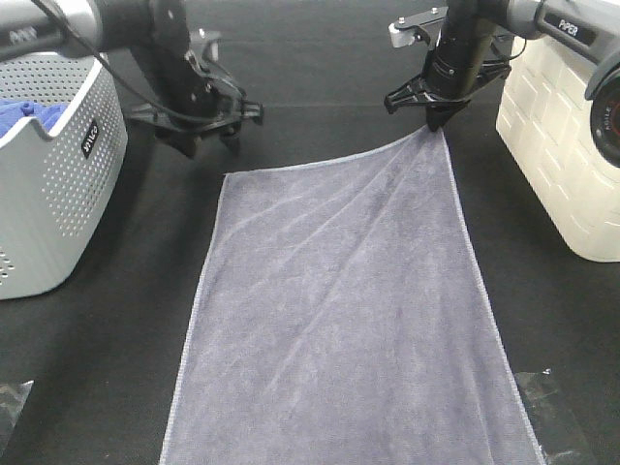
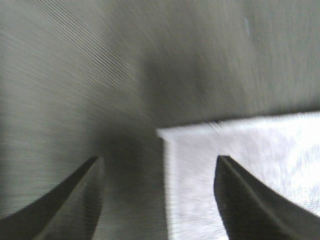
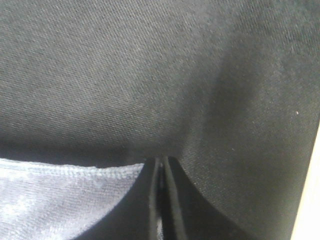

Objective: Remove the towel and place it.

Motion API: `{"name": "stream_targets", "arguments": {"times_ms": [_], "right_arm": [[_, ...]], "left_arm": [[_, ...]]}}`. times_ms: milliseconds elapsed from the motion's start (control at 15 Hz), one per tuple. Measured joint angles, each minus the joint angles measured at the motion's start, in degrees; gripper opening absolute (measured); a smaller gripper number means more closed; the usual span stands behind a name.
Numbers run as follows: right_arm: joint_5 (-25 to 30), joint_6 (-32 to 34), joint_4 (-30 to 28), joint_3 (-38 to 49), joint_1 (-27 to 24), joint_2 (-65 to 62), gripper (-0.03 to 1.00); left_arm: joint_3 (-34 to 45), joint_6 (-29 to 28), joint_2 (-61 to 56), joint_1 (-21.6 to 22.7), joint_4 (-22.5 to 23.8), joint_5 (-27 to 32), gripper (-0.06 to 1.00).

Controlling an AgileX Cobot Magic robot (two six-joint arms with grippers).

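**Overhead view with two wrist views.** The large rectangular grey-lavender terry towel [image 1: 349, 310] with stitched hems lies spread on the black fabric-covered table [image 1: 107, 378]. It runs from the near edge of the overhead view towards both arms. It sits between the grey perforated plastic basket [image 1: 58, 203] on the left and the cream block-patterned plastic basket [image 1: 557, 145] on the right, touching neither.

The towel's far right corner is drawn up off the table into a peak. The black right gripper [image 1: 433, 122] pinches the corner's hem, with its jaws pressed fully together. Diagonal creases fan out from this corner across the cloth.

The black left gripper [image 1: 205, 140] hangs just beyond the far left corner, which lies flat. Its jaws stand well apart and hold nothing. In its blurred wrist view, that corner lies on the table beneath the gap between the fingers.

A bright blue cloth [image 1: 17, 114] lies inside the grey basket.

**Lettering.** "PiPER" is printed in white on the right arm [image 1: 572, 27]. The small black tag [image 1: 89, 139] on the grey basket is too small to read.
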Motion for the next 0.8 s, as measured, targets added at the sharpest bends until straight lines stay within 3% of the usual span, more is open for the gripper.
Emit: {"name": "stream_targets", "arguments": {"times_ms": [467,667,800], "right_arm": [[-0.52,0.00,0.11,0.00,0.00,0.00,0.00],[-0.52,0.00,0.17,0.00,0.00,0.00,0.00],[-0.52,0.00,0.17,0.00,0.00,0.00,0.00]], "left_arm": [[-4.64,-0.17,6.59,0.00,-2.52,-0.29,0.55],[-7.68,-0.17,8.31,0.00,-2.18,0.40,0.39],[-7.73,-0.17,8.37,0.00,-1.83,0.40,0.21]]}}
